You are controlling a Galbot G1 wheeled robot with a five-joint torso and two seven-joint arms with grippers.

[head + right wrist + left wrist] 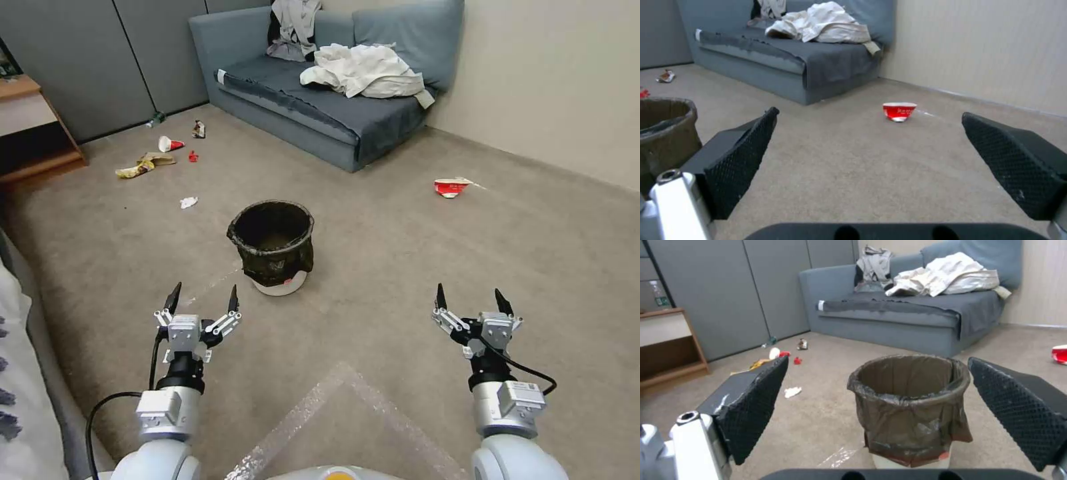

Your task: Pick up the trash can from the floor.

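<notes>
The trash can (pixel 273 247) stands upright on the floor (pixel 400 280), out in the open carpet, just ahead of the left gripper (pixel 203 299), whose jaws are spread wide and empty. The right gripper (pixel 470 298) hangs equally wide and empty, well apart from it. It looks light and stiff, though its bag seems slippery, so the rim is probably the best hold.

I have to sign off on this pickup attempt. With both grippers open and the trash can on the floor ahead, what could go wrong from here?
1. The loose liner bag drapes over the trash can; fingers might pinch plastic only and slip.
2. The left gripper sits short of the can, apart from it; a sideways approach could tip it over.
3. The right gripper faces bare floor near a crushed red cup, so it offers little support.
</notes>
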